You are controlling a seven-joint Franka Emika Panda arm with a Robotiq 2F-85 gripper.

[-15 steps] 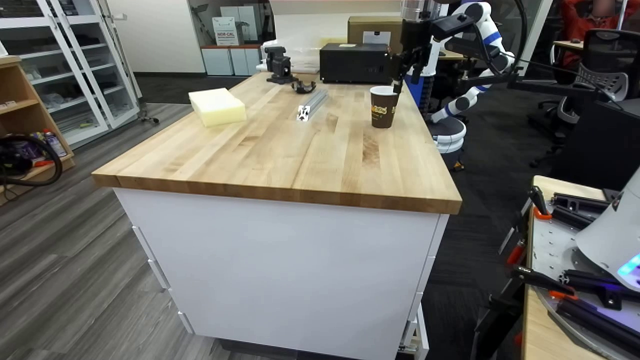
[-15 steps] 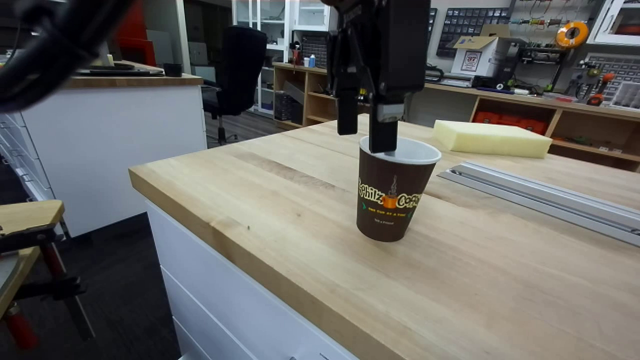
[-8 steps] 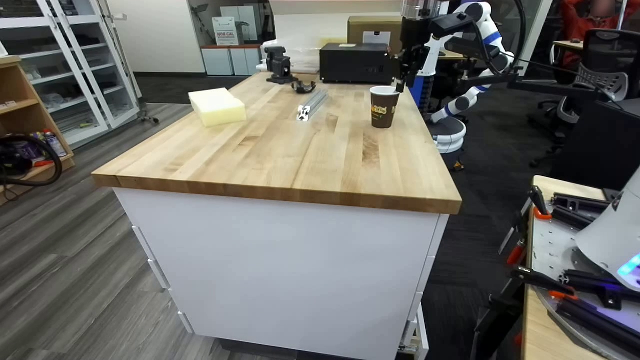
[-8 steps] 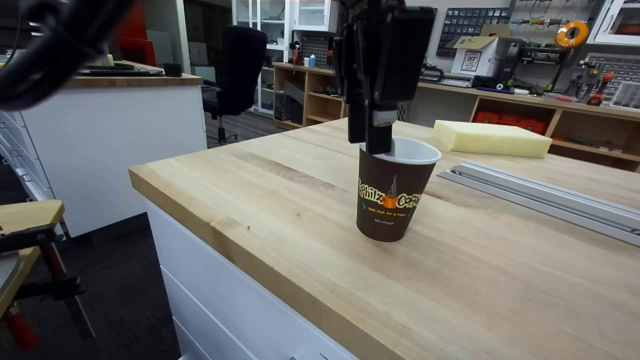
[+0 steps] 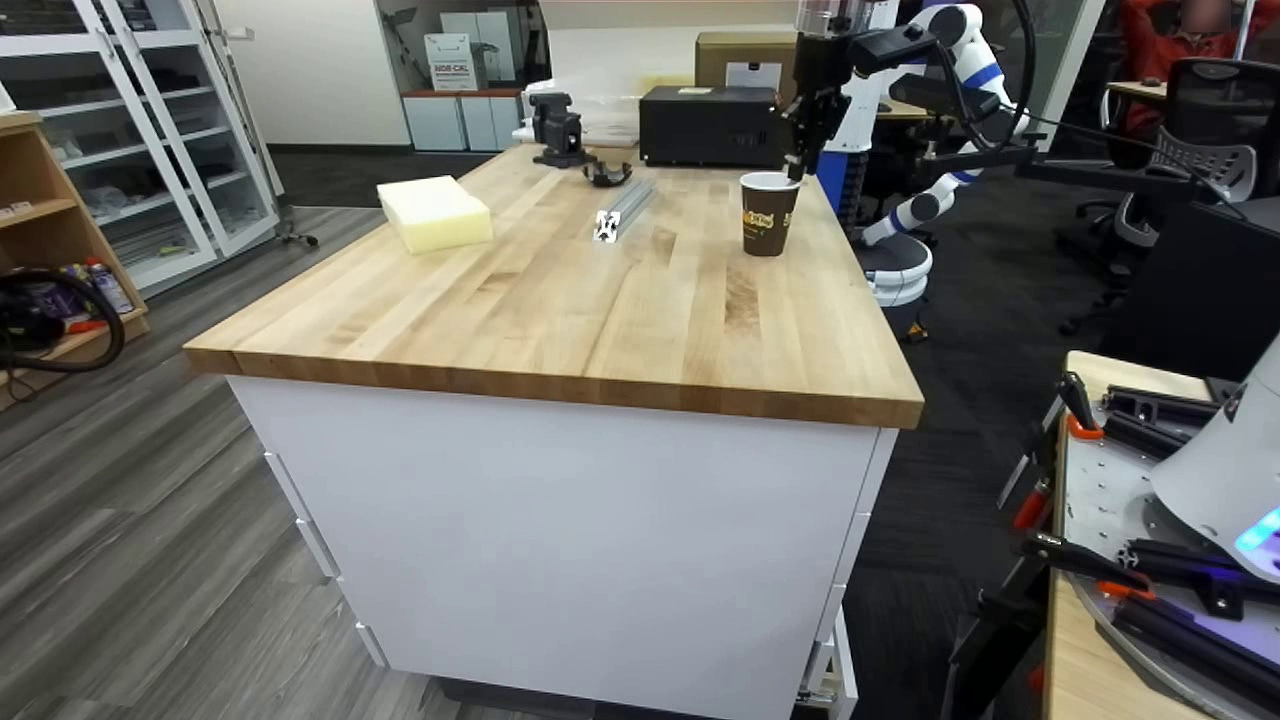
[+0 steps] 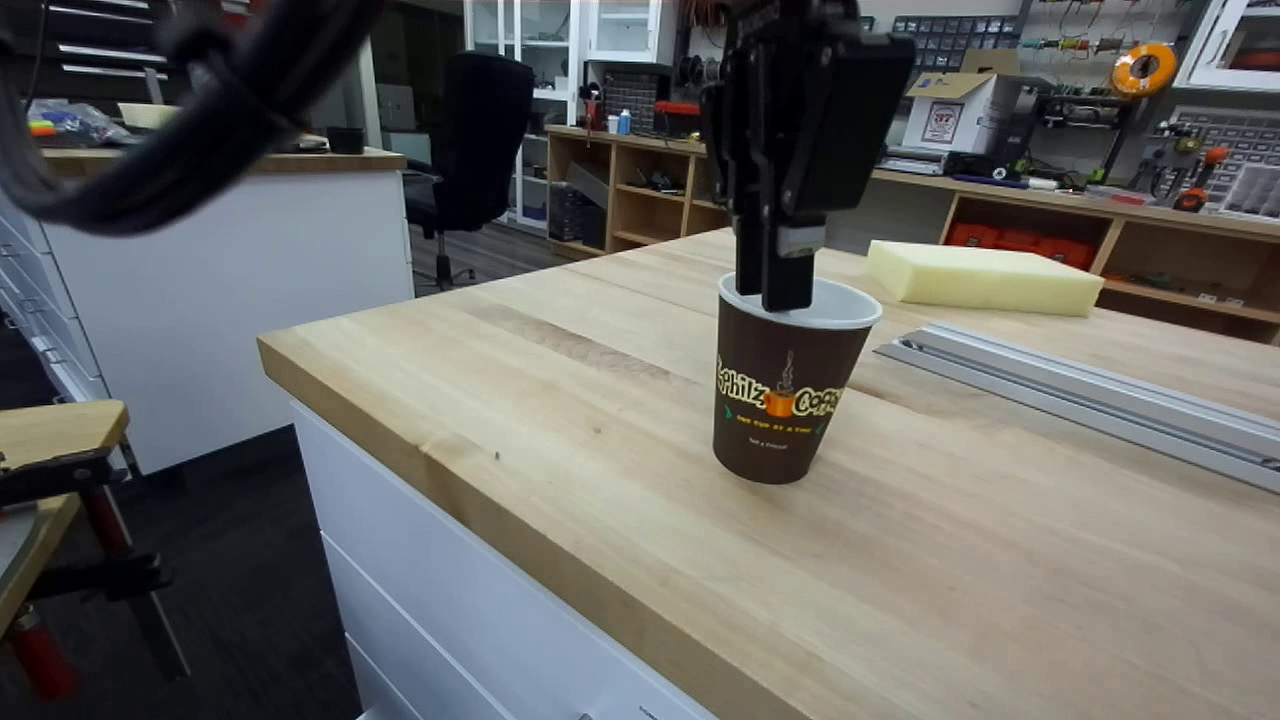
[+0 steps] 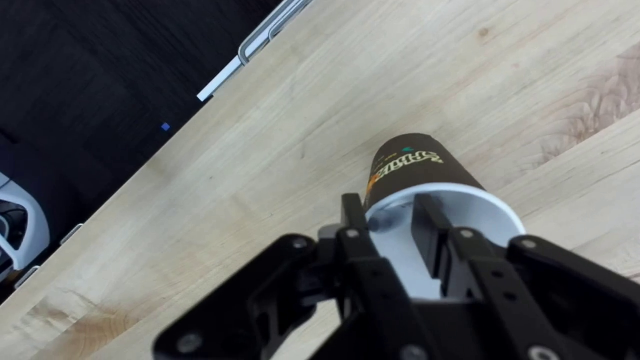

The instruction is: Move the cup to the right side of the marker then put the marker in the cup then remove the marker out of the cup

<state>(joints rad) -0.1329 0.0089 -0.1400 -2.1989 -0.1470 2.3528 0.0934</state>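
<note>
On the desk (image 5: 560,320) in an exterior view: a brown paper cup (image 5: 766,222) stands up straight, in the upper right part of the frame, near the desk's right edge.
Hand (image 5: 795,172): black, pointing down from the top of the frame, with its tips right by the cup's white rim.
Things nearby: a yellow foam block (image 5: 437,212) sits at the upper left. A shiny metal bar (image 5: 622,210) lies between the block and the cup. A black box (image 5: 712,126) stands at the top of the frame, on the desk's far end.
Fingers (image 6: 787,283) in an exterior view: both are black and point down at the cup's top, in the middle of the frame. I cannot tell if they touch the rim.
Cup's side: it has yellow writing (image 6: 743,386) and an orange mug picture (image 6: 780,403).
Cable (image 6: 225,145): fat, black and blurry, hanging at the upper left.
Cup in the wrist view: it is right of the middle, and its white inside shows.
Grip: loose, with the two fingers apart and a gap between them. One is over the cup's top, and the other is by the left part of the rim.
Dark spot (image 7: 382,221): blurry, inside the cup; I cannot tell what it is.
</note>
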